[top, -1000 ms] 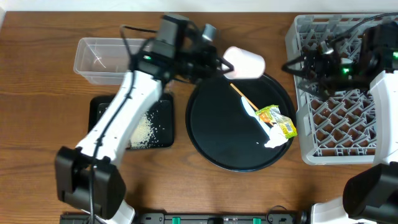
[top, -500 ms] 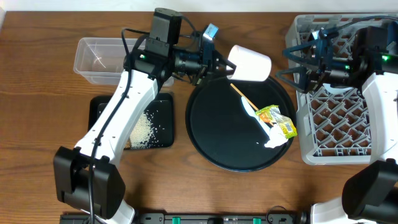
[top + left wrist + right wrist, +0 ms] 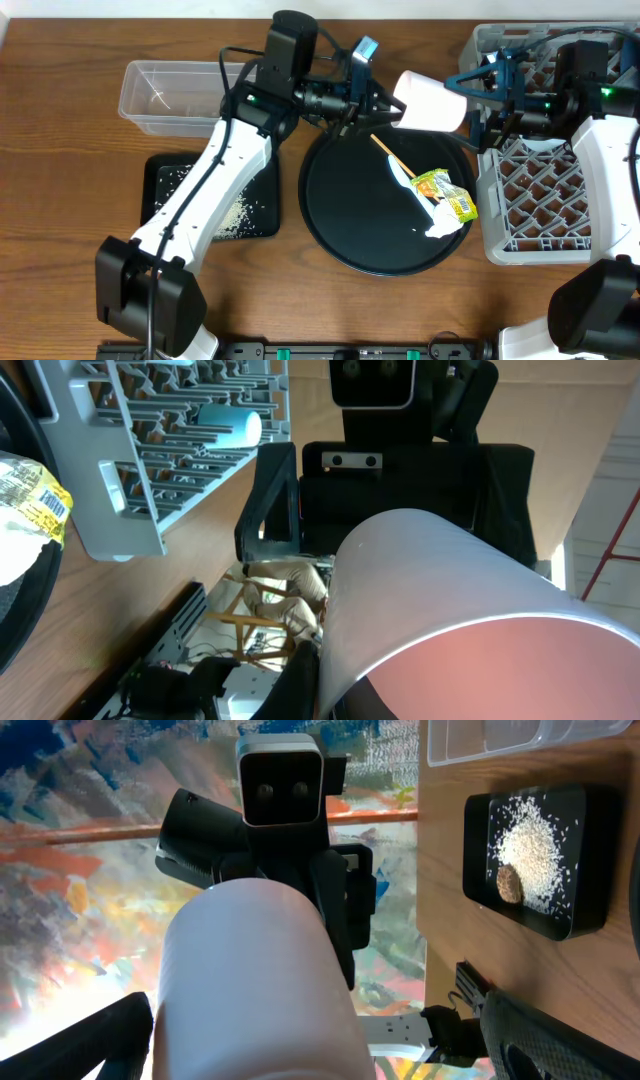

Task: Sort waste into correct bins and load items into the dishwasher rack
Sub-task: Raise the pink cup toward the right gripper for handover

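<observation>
My left gripper [image 3: 383,106] is shut on the rim of the small pink cup [image 3: 430,102], white outside and pink inside, and holds it sideways above the far edge of the round tray. The cup fills the left wrist view [image 3: 450,610] and the right wrist view [image 3: 255,980]. My right gripper [image 3: 470,104] is open, one finger on each side of the cup's base. The yellow-green wrapper [image 3: 446,192] and white tissue [image 3: 440,223] lie on the round tray. Rice [image 3: 236,210] and the brown lump [image 3: 510,883] lie in the black rectangular tray [image 3: 160,180]. The light-blue cup [image 3: 230,426] stands in the grey rack [image 3: 540,205].
The clear tub [image 3: 170,95] stands at the far left, behind the black rectangular tray. A thin wooden stick [image 3: 392,155] lies on the large round black tray [image 3: 330,220]. The rack fills the right side. I cannot see the plate or the bowl.
My left arm carried the pink cup to the right. My right gripper came left from over the rack and now straddles the cup's base.
</observation>
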Tool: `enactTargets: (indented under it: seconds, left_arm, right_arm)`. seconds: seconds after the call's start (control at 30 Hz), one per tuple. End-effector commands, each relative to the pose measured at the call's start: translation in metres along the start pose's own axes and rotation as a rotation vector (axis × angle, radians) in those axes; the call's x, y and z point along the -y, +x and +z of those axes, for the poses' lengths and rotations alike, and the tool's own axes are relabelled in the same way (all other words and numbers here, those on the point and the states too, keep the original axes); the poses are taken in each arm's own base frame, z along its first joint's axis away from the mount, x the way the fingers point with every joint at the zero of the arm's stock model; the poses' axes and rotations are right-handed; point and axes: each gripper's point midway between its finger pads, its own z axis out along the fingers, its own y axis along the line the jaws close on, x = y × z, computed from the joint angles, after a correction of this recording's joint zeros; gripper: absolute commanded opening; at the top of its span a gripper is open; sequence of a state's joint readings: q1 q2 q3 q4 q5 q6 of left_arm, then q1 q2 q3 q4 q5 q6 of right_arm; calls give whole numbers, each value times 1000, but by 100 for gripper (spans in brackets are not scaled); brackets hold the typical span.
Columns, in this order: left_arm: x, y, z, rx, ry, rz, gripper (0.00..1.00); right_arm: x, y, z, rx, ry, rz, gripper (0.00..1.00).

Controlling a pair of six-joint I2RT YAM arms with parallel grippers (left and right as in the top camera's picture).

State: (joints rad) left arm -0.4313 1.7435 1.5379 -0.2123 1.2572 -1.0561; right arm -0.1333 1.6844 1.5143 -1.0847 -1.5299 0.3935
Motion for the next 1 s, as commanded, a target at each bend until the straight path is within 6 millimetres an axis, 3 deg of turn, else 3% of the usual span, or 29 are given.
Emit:
enactTargets:
  seconds: [0.0, 0.27, 0.5, 0.97]
  left_arm:
    - [8, -4, -3, 29, 0, 12, 6]
    - [2, -18, -6, 103, -32, 10, 6]
    - [2, -18, -6, 103, -31, 9, 6]
    - [9, -1, -1, 10, 6, 3, 6]
  right_arm:
    - [-5, 5, 3, -21, -26, 37, 99]
    - [-6, 6, 3, -23, -26, 76, 99]
    - [-6, 6, 3, -23, -25, 76, 90]
    - [-8, 2, 3, -21, -26, 16, 90]
